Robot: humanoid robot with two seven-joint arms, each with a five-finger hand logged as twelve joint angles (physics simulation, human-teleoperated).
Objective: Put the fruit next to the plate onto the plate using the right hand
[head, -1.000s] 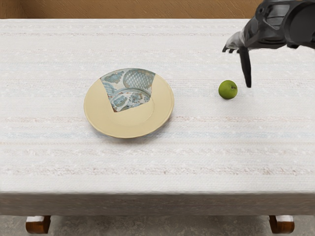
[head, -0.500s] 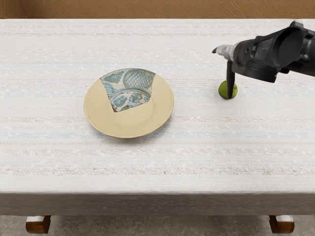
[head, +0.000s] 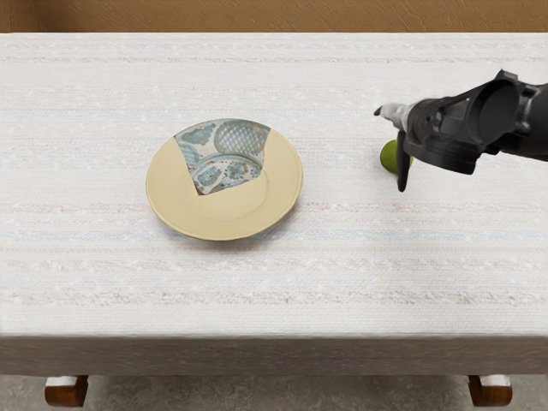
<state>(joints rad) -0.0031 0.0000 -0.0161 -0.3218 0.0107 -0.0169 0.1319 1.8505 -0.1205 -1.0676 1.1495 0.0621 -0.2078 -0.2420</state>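
A small green fruit point(head: 388, 156) lies on the white tablecloth, to the right of the plate point(head: 175, 205). The plate is tan with a blue patterned wedge at its back and holds nothing. My right hand point(head: 399, 144) reaches in from the right edge and sits over the fruit, hiding its right half. One dark finger point(head: 402, 174) hangs down in front of the fruit, and another points left above it. The fingers are spread and not closed on the fruit, which still rests on the cloth. The left arm is out of sight.
The table point(head: 274, 291) is covered in a pale striped cloth; its front edge runs near the bottom of the picture. A brown wall borders the far edge. Bare cloth separates the plate and the fruit.
My right hand has come down and moved left, from above and right of the fruit to right over it, and its hanging finger now sits lower. The fruit and plate have stayed put.
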